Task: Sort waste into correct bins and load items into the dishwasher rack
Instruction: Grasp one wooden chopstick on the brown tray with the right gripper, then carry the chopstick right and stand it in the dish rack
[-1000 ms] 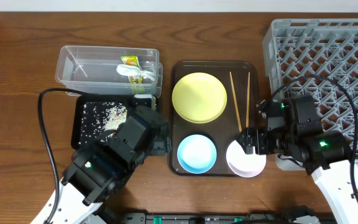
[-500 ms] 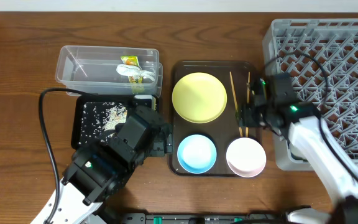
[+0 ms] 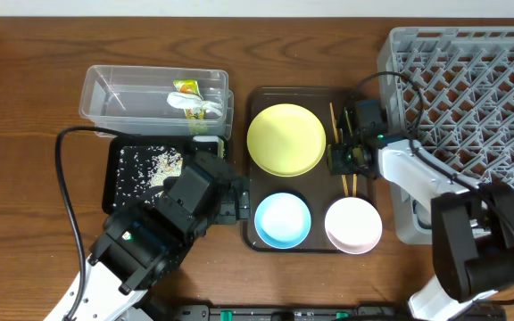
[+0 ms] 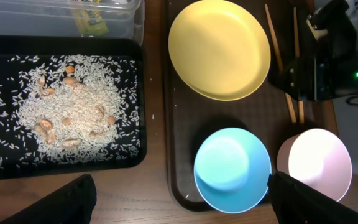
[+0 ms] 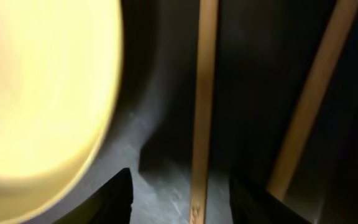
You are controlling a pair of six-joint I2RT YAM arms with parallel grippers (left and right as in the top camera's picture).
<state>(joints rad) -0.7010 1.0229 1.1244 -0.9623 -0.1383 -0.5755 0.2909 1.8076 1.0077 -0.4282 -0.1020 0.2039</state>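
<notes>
On the dark brown serving tray (image 3: 250, 234) lie the yellow plate (image 3: 286, 139), light blue bowl (image 3: 282, 219), pinkish-white bowl (image 3: 353, 224) and two chopsticks (image 3: 333, 118). My right gripper (image 3: 339, 160) is low over the chopsticks, open, with one chopstick (image 5: 201, 112) between its fingers (image 5: 188, 199); the other chopstick (image 5: 309, 106) lies to the right and the plate (image 5: 42, 93) to the left. My left gripper (image 4: 179, 205) is open and empty above and to the left of the blue bowl (image 4: 232, 168). The wrapper (image 3: 186, 87) and white scrap (image 3: 200, 108) are in the clear tub (image 3: 114, 94). Rice (image 4: 67, 112) lies in the black tray (image 3: 112, 192). The white cup is out of view.
The grey dishwasher rack (image 3: 471, 116) fills the right side, its left wall close behind my right arm. The clear tub and black tray stand left of the serving tray. Bare wooden table lies at the far left and front.
My right gripper has moved from beside the pinkish-white bowl up and left, down onto the chopsticks. The left arm has not moved.
</notes>
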